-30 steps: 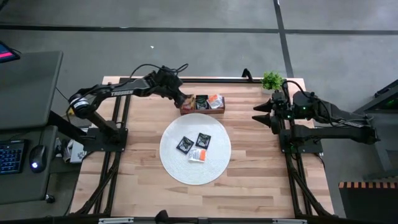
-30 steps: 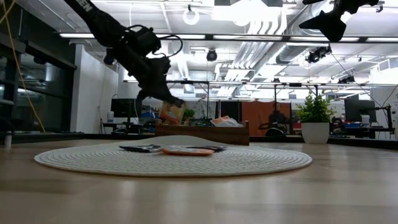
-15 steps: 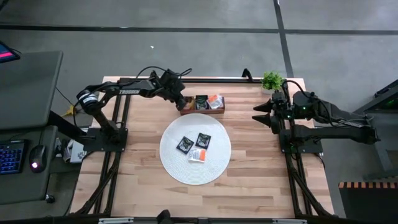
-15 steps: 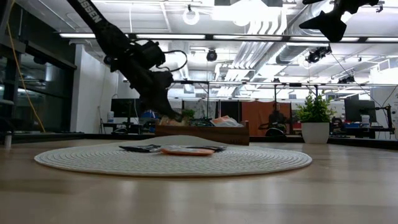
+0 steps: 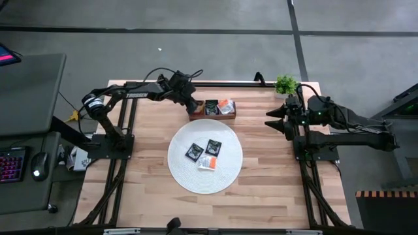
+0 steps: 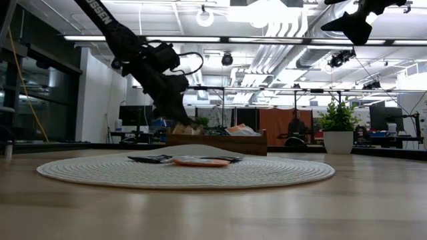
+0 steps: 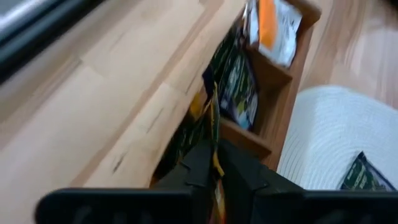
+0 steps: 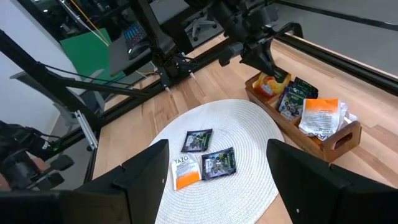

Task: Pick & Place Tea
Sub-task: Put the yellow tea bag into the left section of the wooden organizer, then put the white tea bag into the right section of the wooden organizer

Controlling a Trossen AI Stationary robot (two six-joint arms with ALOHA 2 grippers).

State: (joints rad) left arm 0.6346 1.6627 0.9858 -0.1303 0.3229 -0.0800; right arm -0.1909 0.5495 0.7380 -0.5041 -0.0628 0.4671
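My left gripper (image 5: 191, 106) (image 6: 179, 121) is shut on an orange-yellow tea sachet (image 8: 272, 81) over the left compartment of the brown wooden tray (image 5: 213, 119) (image 6: 217, 143). The tray's middle compartment holds dark sachets (image 5: 211, 107). Its right compartment holds white-and-orange ones (image 5: 226, 106). Two black sachets (image 5: 194, 151) (image 5: 213, 147) and one orange-white sachet (image 5: 208, 162) lie flat on the round white mat (image 5: 196, 177). My right gripper (image 5: 268, 119) (image 8: 217, 146) waits open, raised near the table's right edge. My left gripper (image 7: 214, 149) pinches the orange-yellow sachet between its two fingers, coming from above and slanting toward the tray. The sachet shows edge-on just past the fingertips (image 7: 212, 121). Its lower part (image 8: 273, 83) reaches down into the tray's left compartment, and the sachet stands roughly upright.
A small potted plant (image 5: 285, 84) (image 6: 338, 127) stands at the table's far right corner. A dark rail (image 5: 222, 83) runs along the far edge behind the tray. Bare wood (image 5: 150, 156) lies left, right and near of the mat.
My left gripper has come down over the tray's left compartment, still shut on the orange sachet. The sachet stood above the tray wall in the low view a second ago and now sits mostly behind it. The left arm's forearm has lowered a little.
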